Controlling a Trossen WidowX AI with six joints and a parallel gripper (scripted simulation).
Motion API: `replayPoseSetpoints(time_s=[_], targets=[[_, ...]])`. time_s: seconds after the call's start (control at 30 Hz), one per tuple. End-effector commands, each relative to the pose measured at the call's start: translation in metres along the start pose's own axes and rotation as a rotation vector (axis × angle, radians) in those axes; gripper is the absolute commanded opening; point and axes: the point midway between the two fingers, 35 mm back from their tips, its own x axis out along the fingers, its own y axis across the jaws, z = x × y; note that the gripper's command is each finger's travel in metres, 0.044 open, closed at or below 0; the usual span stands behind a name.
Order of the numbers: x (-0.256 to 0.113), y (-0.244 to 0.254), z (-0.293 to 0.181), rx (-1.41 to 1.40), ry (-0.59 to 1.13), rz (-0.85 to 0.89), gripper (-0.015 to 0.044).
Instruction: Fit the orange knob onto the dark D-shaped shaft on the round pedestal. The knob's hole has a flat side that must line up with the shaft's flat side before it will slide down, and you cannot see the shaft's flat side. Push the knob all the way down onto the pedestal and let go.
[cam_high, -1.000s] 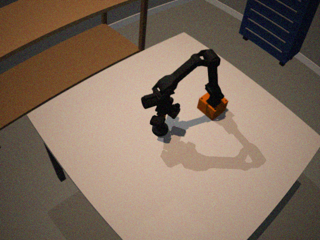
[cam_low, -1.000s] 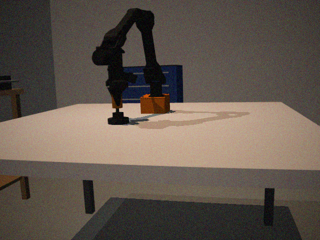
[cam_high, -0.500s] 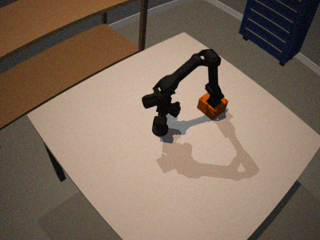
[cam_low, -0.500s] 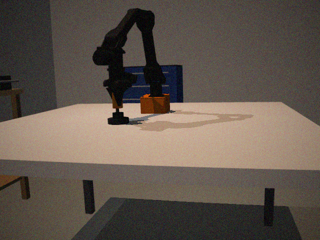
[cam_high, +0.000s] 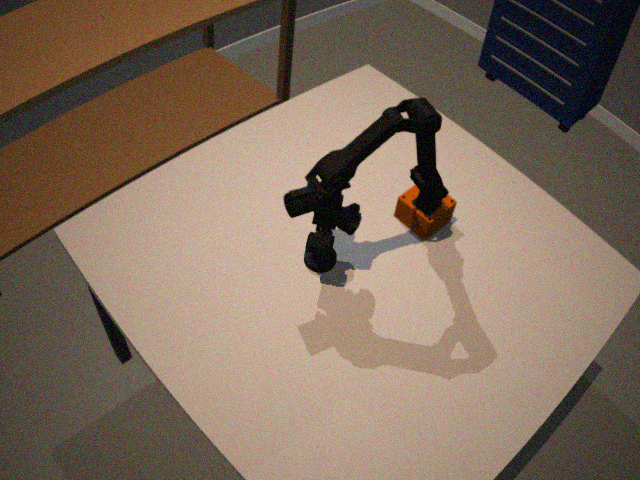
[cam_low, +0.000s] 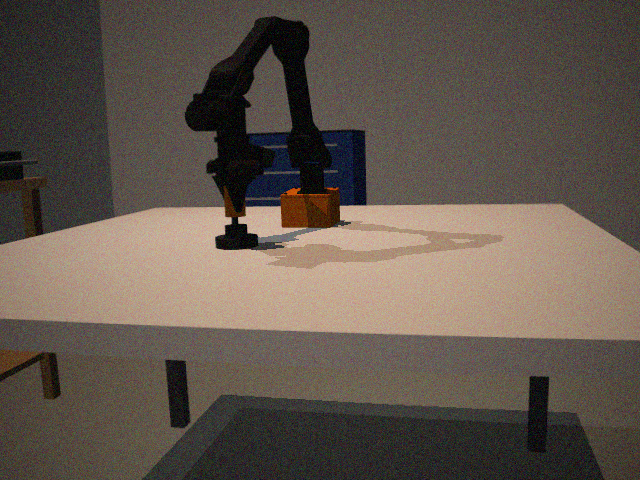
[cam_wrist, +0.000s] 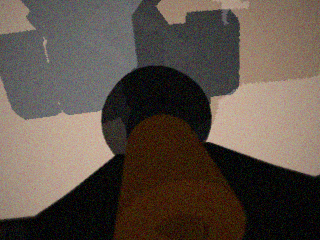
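The orange knob (cam_low: 229, 209) (cam_wrist: 175, 200) stands upright between the fingers of my gripper (cam_high: 321, 244) (cam_low: 236, 207) (cam_wrist: 164, 156), which is shut on it. In the top view the fingers hide the knob. The round black pedestal (cam_high: 320, 261) (cam_low: 236, 241) (cam_wrist: 159, 87) stands on the table directly below. In the exterior view a short length of the dark shaft (cam_low: 235, 220) shows between the knob's lower end and the pedestal's raised middle, so the knob is above the pedestal, not down on it. The shaft's top and its flat side are hidden, as is the knob's hole.
The arm's orange base (cam_high: 424, 214) (cam_low: 310, 209) stands on the pale table (cam_high: 206, 310) (cam_low: 361, 289), behind the pedestal in the exterior view. Arm shadows fall beside the pedestal. A blue drawer cabinet (cam_high: 553, 56) (cam_low: 358, 165) and a wooden shelf unit (cam_high: 155, 113) stand beyond the table.
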Motion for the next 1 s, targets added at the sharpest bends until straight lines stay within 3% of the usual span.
replayPoseSetpoints(time_s=[0.0,0.33,0.97], targets=[[-0.0034,-0.0006,0.0003,-0.006,-0.001,-0.004,0.0000],[-0.0058,-0.0016,-0.0012,-0.216,0.000,-0.004,0.0000],[-0.0029,-0.0027,-0.0028,-0.216,0.000,-0.004,0.0000]])
